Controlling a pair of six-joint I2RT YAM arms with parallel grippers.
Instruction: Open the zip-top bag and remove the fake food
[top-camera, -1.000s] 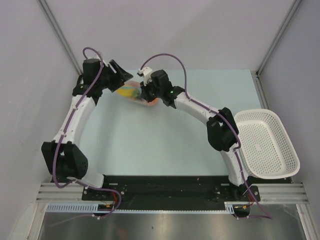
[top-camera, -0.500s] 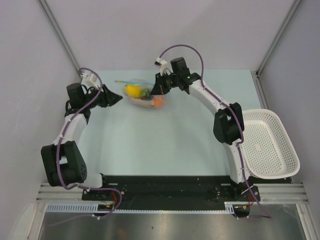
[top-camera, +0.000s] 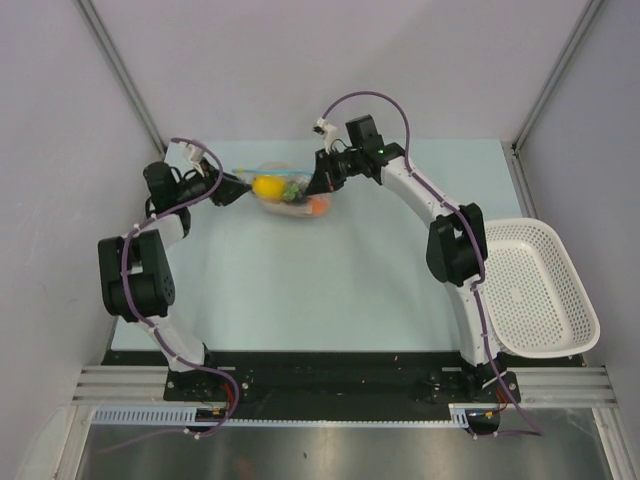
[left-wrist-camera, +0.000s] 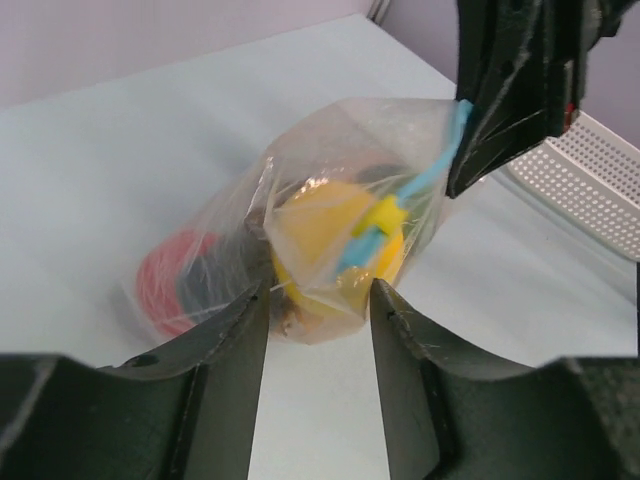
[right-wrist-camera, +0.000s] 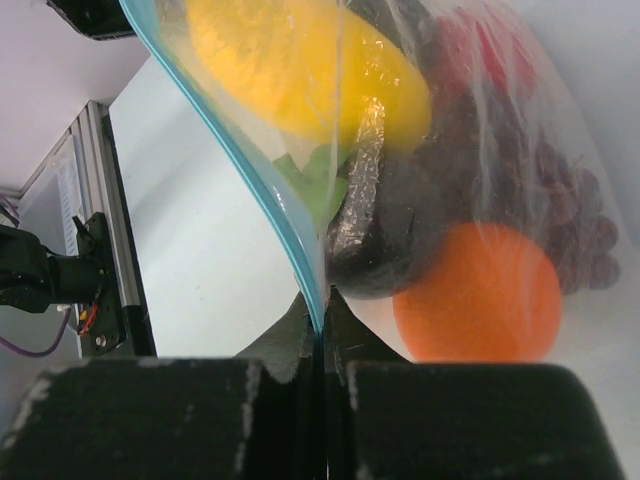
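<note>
The zip-top bag (top-camera: 285, 190) is a clear pouch with a teal strip, at the back middle of the table. It holds the fake food: a yellow fruit (right-wrist-camera: 300, 60), an orange ball (right-wrist-camera: 475, 290), a red ball (right-wrist-camera: 480, 40) and dark pieces (right-wrist-camera: 400, 240). My right gripper (top-camera: 322, 180) is shut on the bag's teal zip strip (right-wrist-camera: 250, 180), pinched between its jaws (right-wrist-camera: 322, 320). My left gripper (top-camera: 235, 187) is open at the bag's left end. In the left wrist view the bag (left-wrist-camera: 330, 230) has its near end between the open fingertips (left-wrist-camera: 318, 310).
A white perforated basket (top-camera: 535, 285) stands at the right edge of the table; it also shows in the left wrist view (left-wrist-camera: 590, 180). Grey walls close in the back and sides. Bare pale table (top-camera: 300, 290) lies in front of the bag.
My left arm swung back and then its open gripper moved right, up to the bag's left end. The right gripper moved right with the bag.
</note>
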